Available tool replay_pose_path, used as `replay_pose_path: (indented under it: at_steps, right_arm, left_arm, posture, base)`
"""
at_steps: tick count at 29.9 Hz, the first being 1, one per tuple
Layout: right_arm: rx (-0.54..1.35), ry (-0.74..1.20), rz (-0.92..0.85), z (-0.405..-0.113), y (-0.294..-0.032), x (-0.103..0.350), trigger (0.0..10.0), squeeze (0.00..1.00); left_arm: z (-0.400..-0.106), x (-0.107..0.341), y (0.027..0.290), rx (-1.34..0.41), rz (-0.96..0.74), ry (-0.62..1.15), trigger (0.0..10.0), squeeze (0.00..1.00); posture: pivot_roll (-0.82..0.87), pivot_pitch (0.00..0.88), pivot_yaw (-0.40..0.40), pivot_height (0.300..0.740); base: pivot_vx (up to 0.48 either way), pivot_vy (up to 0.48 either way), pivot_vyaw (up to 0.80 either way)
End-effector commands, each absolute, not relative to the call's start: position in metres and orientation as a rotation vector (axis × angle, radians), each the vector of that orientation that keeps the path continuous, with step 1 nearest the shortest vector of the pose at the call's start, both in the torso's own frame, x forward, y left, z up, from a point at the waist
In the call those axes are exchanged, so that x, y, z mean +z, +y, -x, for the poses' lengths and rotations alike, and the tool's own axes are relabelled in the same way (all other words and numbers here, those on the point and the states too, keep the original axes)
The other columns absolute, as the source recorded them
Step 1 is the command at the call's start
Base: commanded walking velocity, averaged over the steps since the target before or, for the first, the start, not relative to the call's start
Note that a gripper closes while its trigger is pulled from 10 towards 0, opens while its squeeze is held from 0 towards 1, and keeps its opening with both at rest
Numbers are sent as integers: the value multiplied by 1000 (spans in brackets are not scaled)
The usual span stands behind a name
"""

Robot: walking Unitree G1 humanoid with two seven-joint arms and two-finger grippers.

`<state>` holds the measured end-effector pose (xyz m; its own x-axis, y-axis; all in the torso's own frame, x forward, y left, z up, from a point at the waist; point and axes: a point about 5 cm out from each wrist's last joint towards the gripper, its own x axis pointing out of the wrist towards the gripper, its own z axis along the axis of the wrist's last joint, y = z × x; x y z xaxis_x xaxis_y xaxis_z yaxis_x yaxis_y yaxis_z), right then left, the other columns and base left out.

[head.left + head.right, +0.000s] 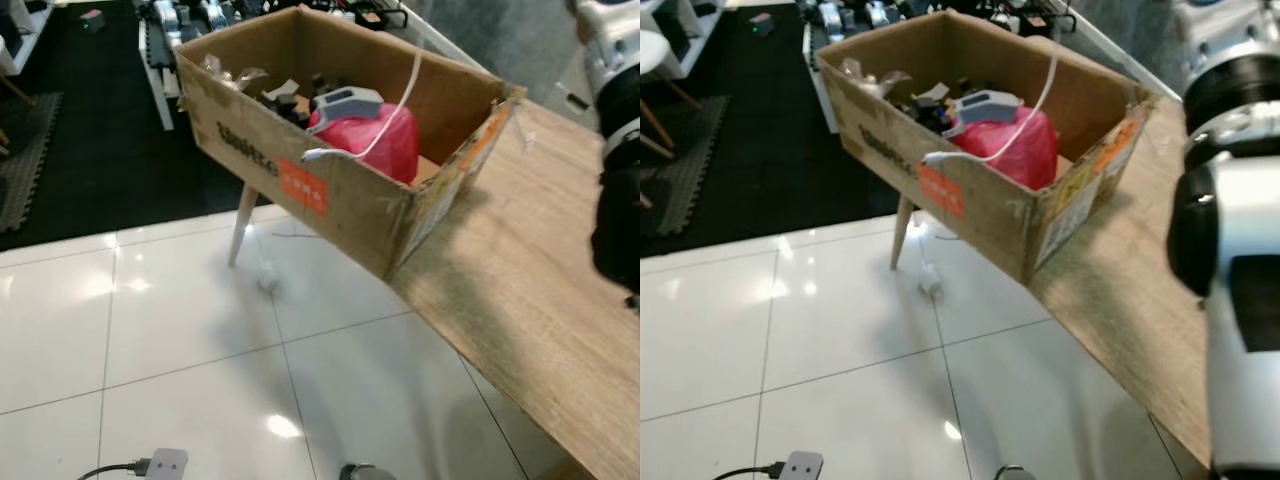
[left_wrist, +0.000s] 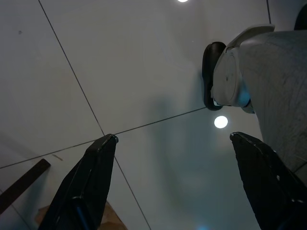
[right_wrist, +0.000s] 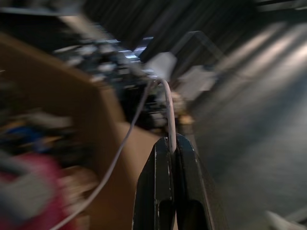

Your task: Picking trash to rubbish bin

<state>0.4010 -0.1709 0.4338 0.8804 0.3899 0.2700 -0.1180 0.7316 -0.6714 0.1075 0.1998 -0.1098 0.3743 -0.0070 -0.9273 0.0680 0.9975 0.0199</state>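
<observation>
Fingers of the right gripper (image 3: 171,143) are pressed tight together, pinching a thin white cable (image 3: 169,115) between their tips. From that pinch the cable arcs up, then bends back down toward the cardboard box (image 3: 91,124). In the head views the right arm (image 1: 1230,240) is raised at the right side, above the wooden table (image 1: 520,270), its silver and black segments close to the camera.

The same white cable (image 1: 395,105) loops over the open box (image 1: 340,200), running down across a red bag (image 1: 375,140) and over the front wall. The box sits at the table's corner, overhanging the edge, and also holds a grey gadget (image 1: 345,100) and other mixed clutter at its far end. An orange label (image 1: 303,186) is stuck on its front wall.

The left gripper (image 2: 172,139) hangs low over the white tiled floor (image 1: 150,340), fingers spread wide apart and holding nothing, with the robot's foot (image 2: 225,81) beside it. On the floor lie a crumpled white scrap (image 1: 267,277) near a table leg (image 1: 242,224) and a white plug adapter (image 1: 165,464).
</observation>
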Motion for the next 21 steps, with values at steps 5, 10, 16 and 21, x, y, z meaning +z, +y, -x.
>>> replay_pose_path:
  at_steps: [5, 10, 16, 21]
  right_arm:
    - [468, -369, 677, -407, -153, 404, 10000, 0]
    - [538, -337, 691, -408, -148, 395, 10000, 0]
    - [657, -266, 577, -410, -145, 374, 10000, 0]
    - [703, -216, 489, -409, -152, 368, 10000, 1000]
  left_arm:
    - [-84, -118, 179, -150, -24, 1275, 10000, 0]
    - [-83, -118, 179, -152, -26, 1278, 10000, 0]
    - [-83, -118, 178, -156, -27, 1279, 10000, 0]
    - [-84, -118, 175, -160, -23, 1276, 10000, 0]
  posture:
    - [42, 157, -25, 740]
    - [41, 155, -25, 740]
    - [37, 150, -30, 740]
    - [32, 152, -33, 740]
  base:
    - [0, 0, 0]
    - [0, 0, 0]
    - [0, 0, 0]
    - [0, 0, 0]
